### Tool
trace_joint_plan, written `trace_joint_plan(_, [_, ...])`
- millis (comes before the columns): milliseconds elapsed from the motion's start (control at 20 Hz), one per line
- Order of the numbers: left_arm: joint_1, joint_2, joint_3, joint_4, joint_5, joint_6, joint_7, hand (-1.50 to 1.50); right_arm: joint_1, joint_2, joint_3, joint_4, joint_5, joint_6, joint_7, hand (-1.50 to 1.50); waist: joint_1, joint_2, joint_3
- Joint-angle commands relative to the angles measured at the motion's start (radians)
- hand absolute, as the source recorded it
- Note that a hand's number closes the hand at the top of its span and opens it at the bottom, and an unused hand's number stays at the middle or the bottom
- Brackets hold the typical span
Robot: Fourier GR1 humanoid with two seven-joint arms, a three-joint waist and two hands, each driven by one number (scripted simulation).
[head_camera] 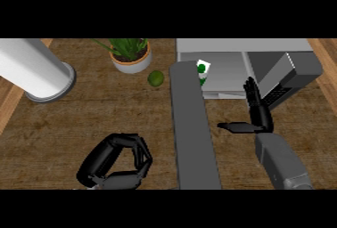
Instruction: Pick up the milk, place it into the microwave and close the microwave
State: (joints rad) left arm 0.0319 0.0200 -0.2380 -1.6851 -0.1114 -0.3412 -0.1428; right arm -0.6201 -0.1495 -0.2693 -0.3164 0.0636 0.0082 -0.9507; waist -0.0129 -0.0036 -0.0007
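— While the right hand (258, 113) is reaching up beside the microwave (263, 62), where is the milk (203, 73) sitting?

— It is standing inside the microwave, at the left of the pale floor of the opening, a white carton with green marks. Most of its lower part is hiding behind the open door (193, 129), which is showing as a long grey slab running from the microwave's front toward the view's lower edge.

— And how is that hand lying relative to the carton?

— It is hovering well to the right of it and a little nearer the robot, with the microwave's floor between them. Nothing is touching the carton.

— What are the fingers doing?

— They are stretching straight, pointing away from the robot toward the microwave's dark right side, while the thumb is sticking out to the left. They are holding nothing.

— What about the left hand (117, 162)?

— It is hanging low at the view's left, on the far side of the door from the carton, fingers curling inward round empty air.

— Anything else lying on the counter (79, 129)?

— A potted plant (129, 55) is standing near the far edge, a small green fruit (156, 79) is lying just beside it, and a white cylinder (36, 69) is standing at the far left.
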Motion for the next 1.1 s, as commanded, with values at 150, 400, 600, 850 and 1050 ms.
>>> trace_joint_plan(150, [-0.054, 0.000, -0.109, 0.096, -0.104, -0.022, 0.025, 1.50, 0.177, -0.010, 0.047, -0.216, -0.015, 0.054, 0.036, -1.50, -0.012, -0.005, -0.001])
trace_joint_plan(400, [-0.139, -0.019, -0.179, 0.331, -0.120, 0.047, -0.051, 1.50, 0.348, -0.003, 0.107, -0.445, -0.013, 0.086, 0.074, -1.50, -0.044, -0.007, -0.003])
trace_joint_plan(600, [-0.174, -0.020, -0.220, 0.405, -0.047, 0.056, -0.068, 1.50, 0.506, 0.003, 0.140, -0.699, -0.044, 0.112, 0.180, -1.50, -0.043, -0.006, -0.004])
trace_joint_plan(850, [-0.212, -0.020, -0.426, 0.475, -0.074, 0.180, -0.109, 1.50, 0.680, -0.056, 0.108, -0.952, -0.125, 0.180, 0.221, -1.50, -0.038, -0.002, -0.002])
trace_joint_plan(1050, [-0.328, -0.020, -0.578, 0.564, 0.017, 0.356, -0.086, 1.50, 0.733, -0.042, 0.141, -1.153, -0.144, 0.176, 0.348, -1.50, -0.054, 0.001, -0.003])
